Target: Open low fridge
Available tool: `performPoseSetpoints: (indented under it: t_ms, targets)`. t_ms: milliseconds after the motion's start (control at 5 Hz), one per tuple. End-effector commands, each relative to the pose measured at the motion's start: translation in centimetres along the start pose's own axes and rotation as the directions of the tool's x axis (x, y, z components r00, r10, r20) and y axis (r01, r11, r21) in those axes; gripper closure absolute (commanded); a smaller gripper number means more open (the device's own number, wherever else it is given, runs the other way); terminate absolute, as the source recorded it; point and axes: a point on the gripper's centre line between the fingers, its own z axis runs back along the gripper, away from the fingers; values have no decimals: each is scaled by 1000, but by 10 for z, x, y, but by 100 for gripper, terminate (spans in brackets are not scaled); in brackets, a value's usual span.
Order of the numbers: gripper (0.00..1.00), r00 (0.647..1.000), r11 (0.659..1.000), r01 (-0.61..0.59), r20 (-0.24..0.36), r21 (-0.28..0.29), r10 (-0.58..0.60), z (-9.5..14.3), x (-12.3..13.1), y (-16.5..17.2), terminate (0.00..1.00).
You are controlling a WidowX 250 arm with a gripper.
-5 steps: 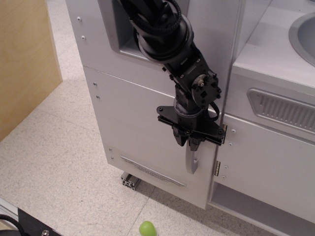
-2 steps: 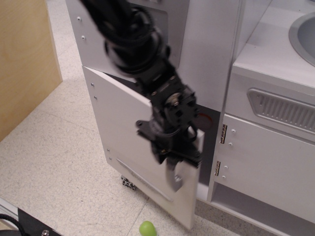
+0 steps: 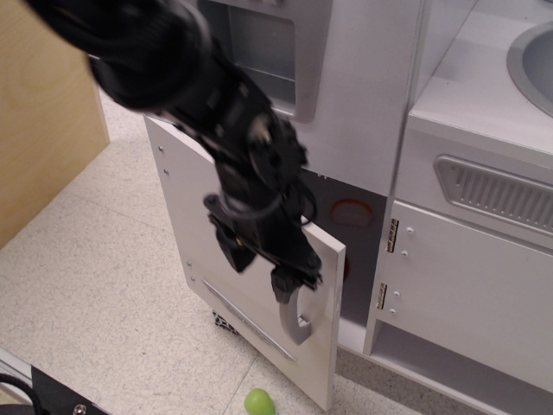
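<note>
The low fridge door point(image 3: 194, 233) is white and flat, hinged on its left side, and swung partly open toward me. Its curved grey handle point(image 3: 292, 313) hangs near the door's free right edge, above a thin silver strip point(image 3: 246, 322). My black gripper point(image 3: 278, 275) is shut on the top of the handle. The dark fridge interior point(image 3: 359, 251) shows behind the door, with a round orange-red thing point(image 3: 352, 213) inside.
Above is a white door with a recessed grey niche point(image 3: 259, 47). To the right stands a white cabinet door with brass hinges point(image 3: 471, 285) under a counter with a sink point(image 3: 531, 60). A green ball point(image 3: 258, 402) lies on the floor. A wooden panel point(image 3: 43, 104) stands at left.
The fridge door went from closed to well open, swinging out on its left hinges. My gripper moved left and toward me with the handle in it, and the fridge interior came into view.
</note>
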Motion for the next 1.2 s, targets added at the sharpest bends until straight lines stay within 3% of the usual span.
performPoseSetpoints:
  t_ms: [0,200,400,800,1000]
  targets:
    - [0,996,996,-42,71,-78,47,47,44,-10,0]
    - [0,993,994,-56,94,-96,65,45,70,-21,0]
    - [0,993,995,-50,98,-88,59,24,87,-31,0]
    - [0,998,1000,-11,62,11,10,-34,77,-35,0]
    - [0,999,1000,-6,33,29,5,-43,60,-28,0]
